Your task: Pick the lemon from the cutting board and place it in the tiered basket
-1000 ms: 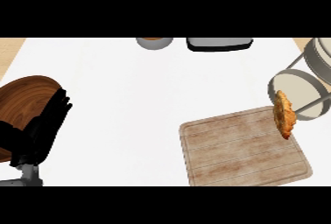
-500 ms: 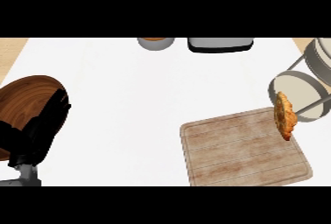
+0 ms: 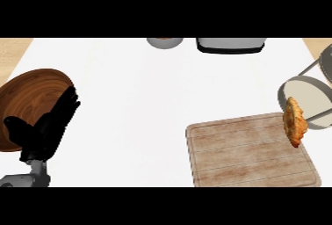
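Observation:
An orange-brown, flattened, rough-skinned piece of food [image 3: 295, 121] stands on edge over the far right corner of the wooden cutting board [image 3: 246, 154]; it does not look like a plain yellow lemon. It overlaps the near rim of the tiered basket [image 3: 310, 97], which has a round beige tray and grey wire at the right edge. No hand touches it. My left hand [image 3: 48, 127] rests at the lower left with its fingers straight and pointing up, holding nothing. The right hand shows nowhere.
A brown wooden bowl [image 3: 26, 103] lies at the left edge, partly behind my left hand. At the back edge stand a small grey bowl [image 3: 163, 42] and a grey and black appliance [image 3: 231, 45]. The white counter [image 3: 162, 96] spreads between them.

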